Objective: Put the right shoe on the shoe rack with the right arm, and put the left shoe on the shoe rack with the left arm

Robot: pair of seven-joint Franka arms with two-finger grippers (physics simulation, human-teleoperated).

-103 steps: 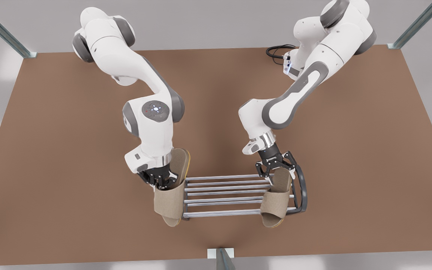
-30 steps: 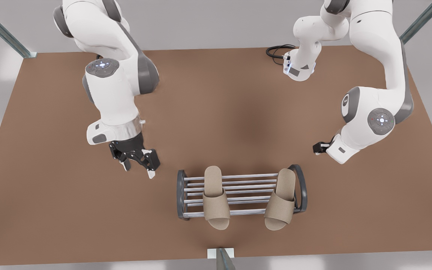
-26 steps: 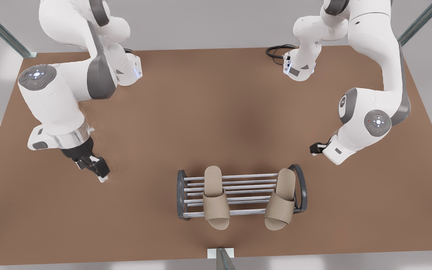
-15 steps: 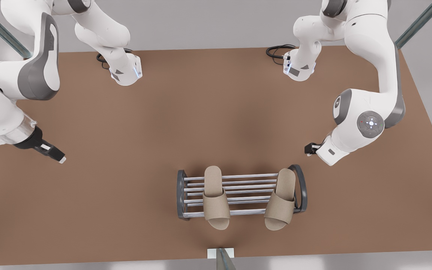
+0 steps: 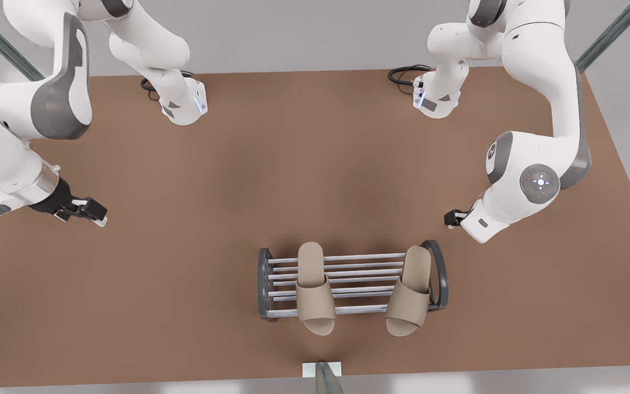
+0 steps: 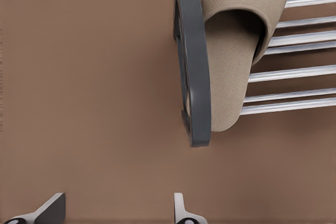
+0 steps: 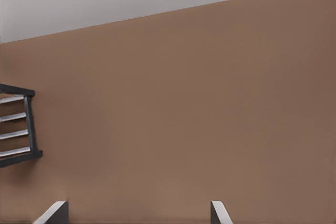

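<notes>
**A:** Where is the shoe rack [image 5: 263,284] sitting?

**B:** It is standing on the table [image 5: 315,164], near the middle of the edge opposite the arm bases, with its bars running along that edge.

**A:** And the shoes?

**B:** Both are lying across the bars. The right shoe [image 5: 315,298] is sitting a little in from the end frame on the front view's left. The left shoe [image 5: 407,295] is lying just beside the end frame on the front view's right, slightly angled. Each one's toe is hanging past the last bar toward the table's edge, and the heels are resting on the bars farther back.

**A:** What is the right gripper [image 5: 96,213] doing?

**B:** It is hovering by the table's side edge on the front view's left, well apart from the rack. In the right wrist view its fingers [image 7: 55,211] are standing wide apart and gripping nothing, with bare table between them and one end of the rack farther off.

**A:** And the left gripper [image 6: 118,211]?

**B:** Its arm [image 5: 534,186] is bending over the table toward the side edge on the front view's right, behind the rack's end. In the left wrist view it is looking down on the rack's end frame and the left shoe beside it. Its fingers are spread wide, holding nothing and touching neither the rack nor the shoe.
</notes>
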